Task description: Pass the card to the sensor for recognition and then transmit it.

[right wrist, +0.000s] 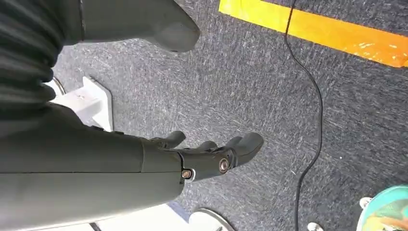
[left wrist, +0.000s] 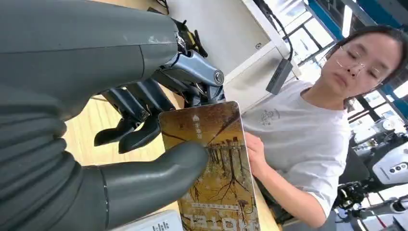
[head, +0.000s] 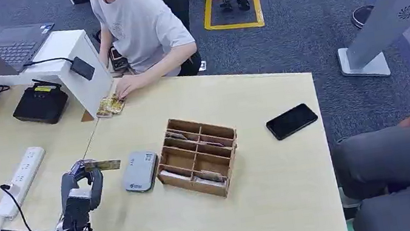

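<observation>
Pinching a card (head: 102, 165) in its fingers (left wrist: 159, 173), the left hand (head: 81, 186) hovers over the pale wooden table (head: 274, 185); right hand (right wrist: 211, 154) spread above grey carpet (right wrist: 269, 82).

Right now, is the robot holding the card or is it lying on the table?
Holding it. The left hand pinches the card between thumb and fingers, up off the table, left of the grey sensor.

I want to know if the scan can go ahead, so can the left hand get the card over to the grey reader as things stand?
Probably yes. The left hand holds the card just beside the grey reader, with only bare table between them. The wooden organizer sits on the reader's far side, out of the way.
</observation>
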